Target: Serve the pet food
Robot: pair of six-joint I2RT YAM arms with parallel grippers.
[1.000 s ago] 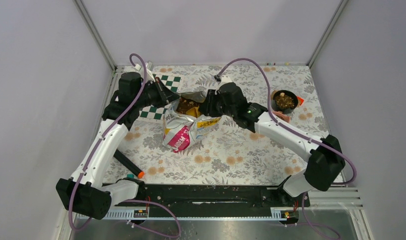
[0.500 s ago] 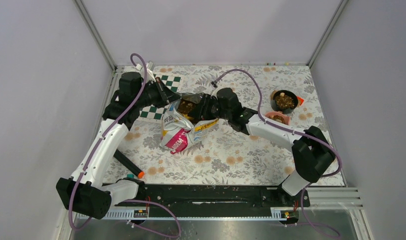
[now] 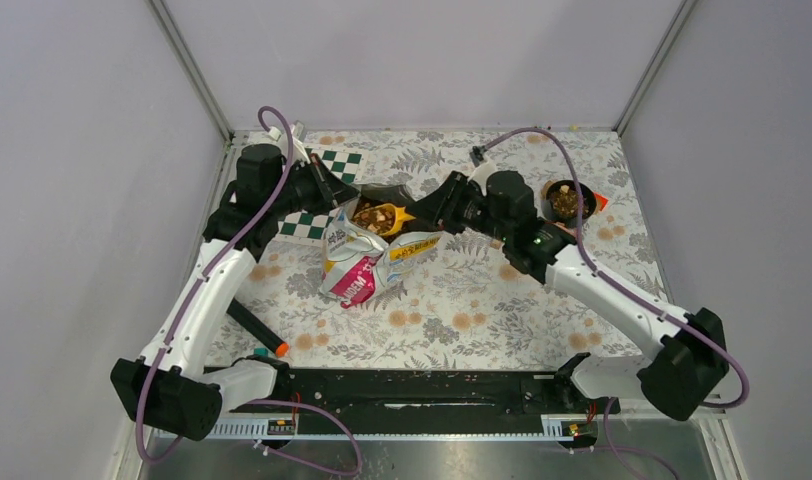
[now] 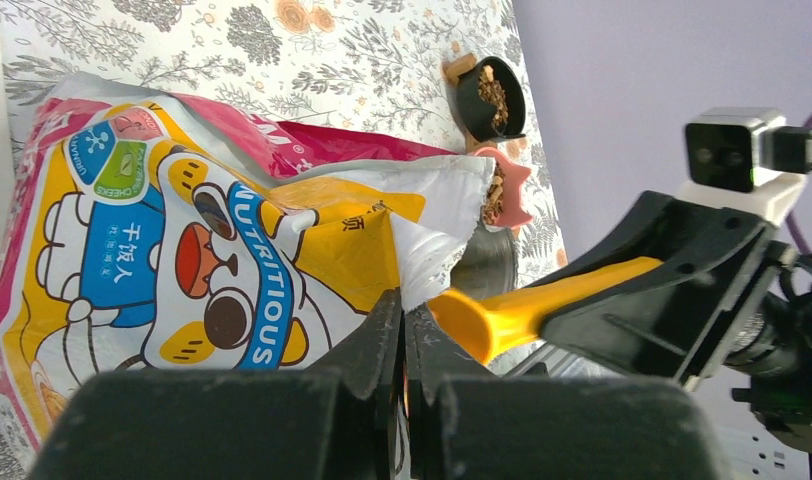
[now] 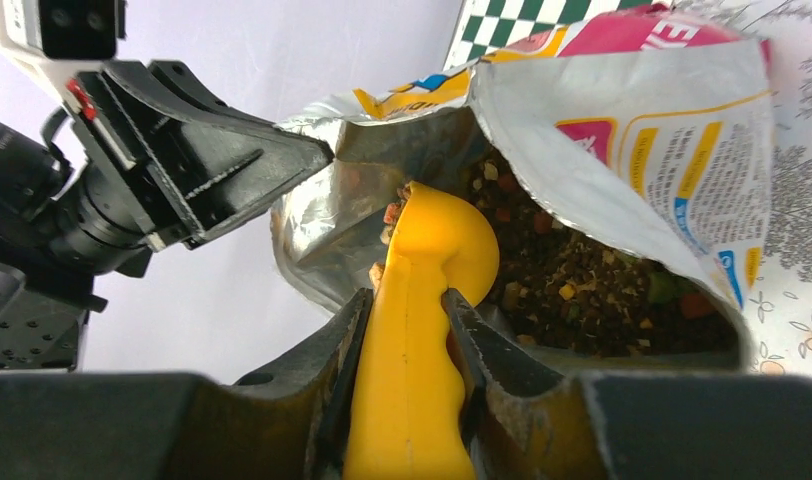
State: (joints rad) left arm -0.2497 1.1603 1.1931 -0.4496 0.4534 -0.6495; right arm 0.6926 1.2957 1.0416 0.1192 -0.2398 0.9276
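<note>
The glossy yellow and pink bag (image 3: 365, 262) lies open at mid-table, brown pet food (image 5: 582, 290) showing inside its mouth. My left gripper (image 4: 404, 305) is shut on the bag's top edge and holds the mouth open; the bag's cartoon cat face (image 4: 182, 250) fills the left wrist view. My right gripper (image 5: 407, 310) is shut on the handle of a yellow scoop (image 5: 437, 240). The scoop (image 3: 390, 215) sits at the bag's mouth, full of pellets. A black bowl (image 3: 567, 201) holding kibble stands at the far right.
A pink bowl (image 4: 510, 190) sits beside the black bowl (image 4: 490, 95); the right arm hides it from above. A black marker with an orange cap (image 3: 258, 331) lies at the near left. A green checkerboard (image 3: 338, 163) lies behind the bag.
The right arm has drawn back to the right, and the scoop has come up from deep in the bag to its mouth. The left gripper still pinches the bag's edge.
</note>
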